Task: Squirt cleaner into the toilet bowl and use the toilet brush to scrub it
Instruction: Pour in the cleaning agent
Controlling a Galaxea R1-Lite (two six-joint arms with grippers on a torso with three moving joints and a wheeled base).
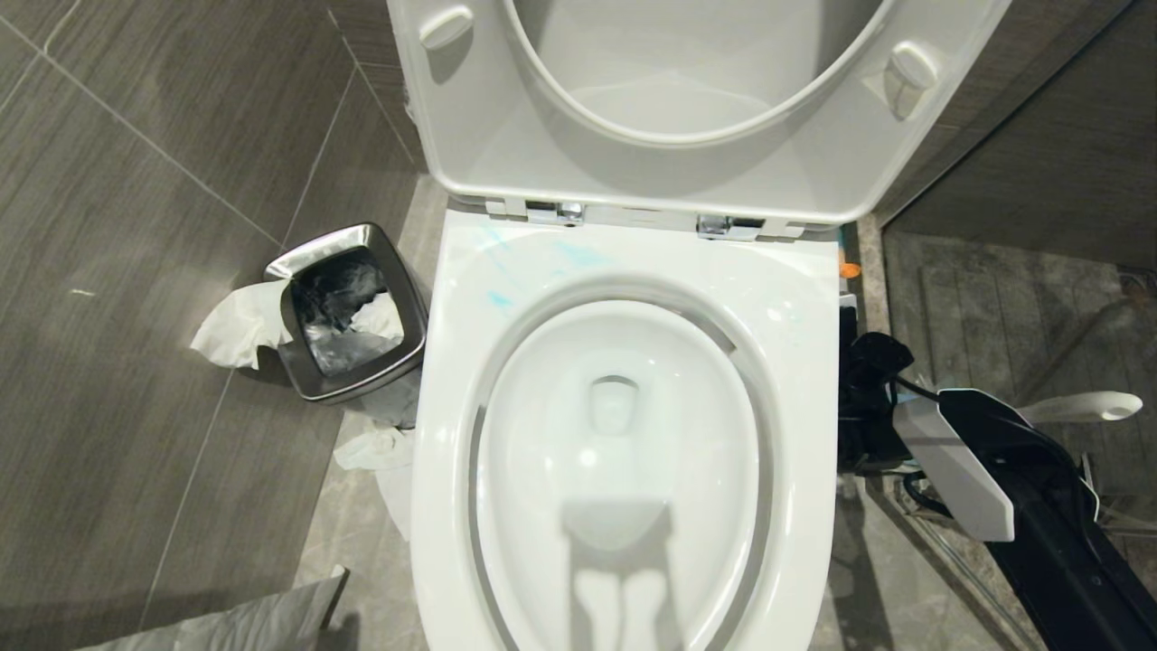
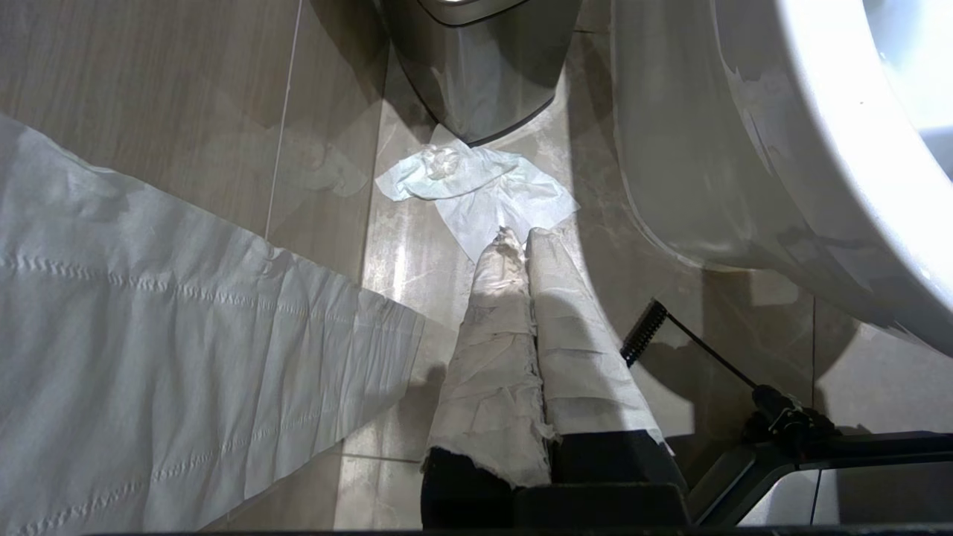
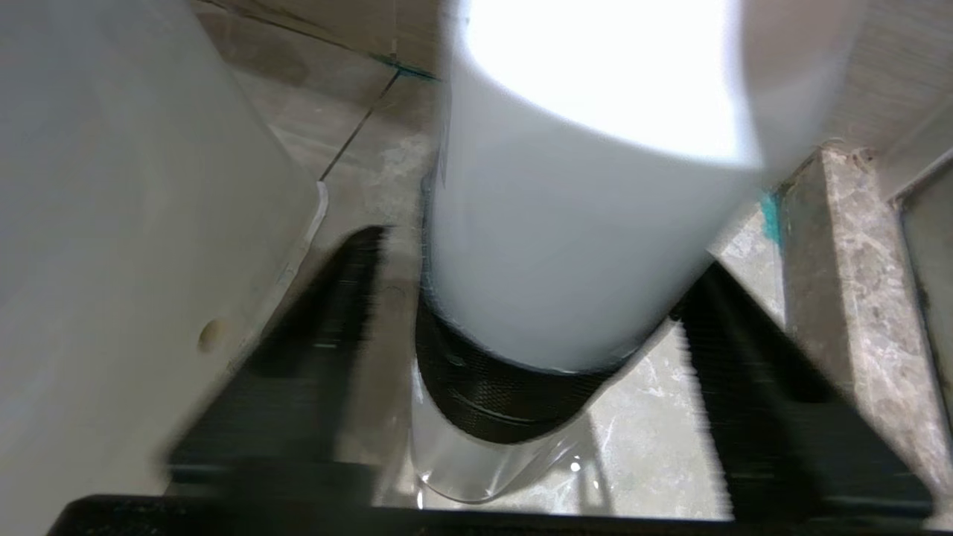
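Note:
The white toilet bowl fills the middle of the head view, with faint turquoise smears of cleaner on its back left rim. The toilet brush's white handle, with its flat oval end, juts out to the right behind my right arm. That arm reaches down beside the bowl. My right gripper is open, its black fingers on either side of a white round container with a black band and a clear base. My left gripper is shut, its white-wrapped fingers together above the floor left of the bowl.
A square steel waste bin with tissue hanging out stands left of the toilet. Crumpled tissue lies on the floor by it, and a long paper strip hangs nearby. The seat and lid are up. A stone sill borders the right.

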